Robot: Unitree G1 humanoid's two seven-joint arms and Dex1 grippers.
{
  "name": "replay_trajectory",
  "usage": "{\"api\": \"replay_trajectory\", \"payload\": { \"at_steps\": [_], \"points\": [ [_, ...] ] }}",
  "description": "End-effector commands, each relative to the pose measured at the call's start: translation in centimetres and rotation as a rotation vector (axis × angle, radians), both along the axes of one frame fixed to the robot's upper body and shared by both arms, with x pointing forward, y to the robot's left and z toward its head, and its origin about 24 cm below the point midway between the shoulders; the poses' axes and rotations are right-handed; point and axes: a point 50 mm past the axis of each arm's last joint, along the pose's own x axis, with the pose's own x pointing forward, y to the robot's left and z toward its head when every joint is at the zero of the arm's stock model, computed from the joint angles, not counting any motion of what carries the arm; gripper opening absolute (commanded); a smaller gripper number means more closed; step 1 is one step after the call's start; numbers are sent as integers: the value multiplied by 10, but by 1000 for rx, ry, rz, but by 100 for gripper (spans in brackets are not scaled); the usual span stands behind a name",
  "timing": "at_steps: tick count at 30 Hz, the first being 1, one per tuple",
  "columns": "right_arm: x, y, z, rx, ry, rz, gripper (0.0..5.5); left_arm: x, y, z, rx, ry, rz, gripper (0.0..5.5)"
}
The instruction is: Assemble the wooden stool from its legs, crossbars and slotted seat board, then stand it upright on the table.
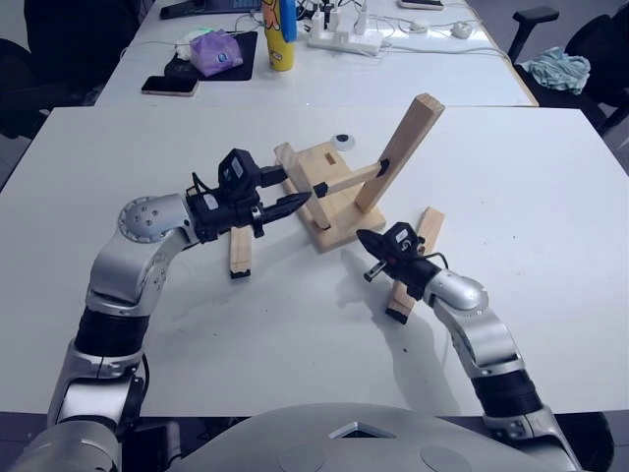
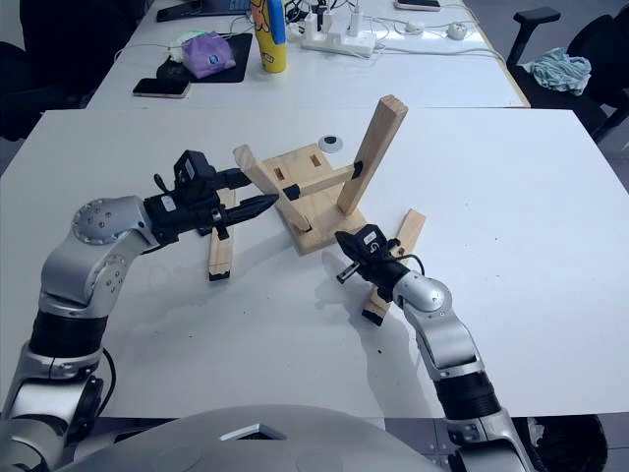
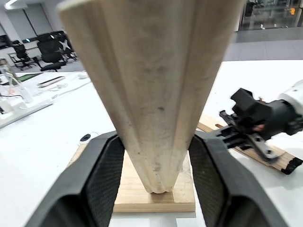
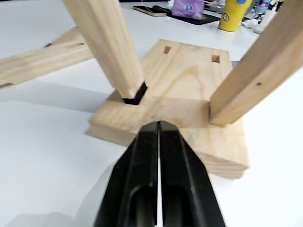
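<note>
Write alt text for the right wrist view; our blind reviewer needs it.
The shut right gripper points at the near edge of the slotted seat board, with two legs standing up from it. A loose leg lies on the table.

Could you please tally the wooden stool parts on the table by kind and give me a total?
Seat board: 1
Legs set in the board: 2
Crossbar between those legs: 1
Loose bars lying flat: 3
Total: 7
</note>
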Motion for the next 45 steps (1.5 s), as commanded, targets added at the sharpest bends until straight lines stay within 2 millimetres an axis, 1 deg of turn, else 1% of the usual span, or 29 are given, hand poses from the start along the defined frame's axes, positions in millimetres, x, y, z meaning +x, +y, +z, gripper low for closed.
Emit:
{"api": "replay_trajectory", "payload": {
  "at_steps": [1, 5, 6, 8, 10, 12, 15, 18, 21, 22, 24, 27, 29, 32, 34, 36, 38, 41, 43, 45],
  "points": [
    [18, 16, -1, -24, -59, -39, 0, 11, 6, 6, 61, 35, -41, 207],
    [15, 34, -6, -28, -56, -15, 0, 25, 12, 13, 121, 55, -102, 207],
    [15, 36, -12, -63, -30, -15, 0, 28, 14, 14, 129, 61, -114, 207],
    [14, 37, -29, -190, 50, -13, 0, 34, 20, 17, 143, 68, -125, 207],
    [8, 38, -47, -291, 148, -11, 0, 40, 24, 18, 150, 71, -120, 207],
    [0, 38, -59, -342, 227, -7, 0, 44, 25, 15, 151, 67, -105, 207],
    [-9, 43, -64, -355, 295, 23, 0, 46, 24, 10, 119, 59, -77, 207],
    [-13, 45, -66, -351, 349, 45, 0, 45, 24, 9, 91, 12, -25, 207],
    [-15, 46, -66, -358, 373, 50, 0, 43, 26, 15, 25, -56, 35, 207],
    [-16, 45, -67, -360, 377, 46, 0, 41, 26, 18, -4, -78, 52, 243],
    [-16, 43, -68, -362, 386, 31, 0, 36, 28, 26, -49, -130, 93, 264],
    [-16, 38, -69, -360, 401, -1, 0, 23, 35, 34, -102, -166, 153, 307],
    [-17, 34, -71, -366, 406, -17, 0, 9, 38, 35, -134, -154, 176, 332],
    [-17, 29, -73, -375, 412, -42, 0, -7, 39, 35, -174, -116, 191, 332],
    [-16, 27, -73, -375, 414, -54, 0, -11, 42, 44, -239, -135, 226, 332],
    [-16, 26, -75, -373, 416, -64, 0, -11, 42, 61, -360, -175, 260, 332],
    [-15, 26, -76, -374, 418, -65, 0, -8, 39, 79, -479, -224, 287, 304],
    [-15, 26, -79, -378, 425, -61, 0, 1, 29, 101, -590, -281, 329, 262],
    [-16, 26, -81, -379, 429, -63, 0, 7, 23, 110, -627, -315, 351, 233],
    [-15, 26, -82, -378, 431, -64, 0, 13, 16, 115, -652, -318, 355, 208]
  ]
}}
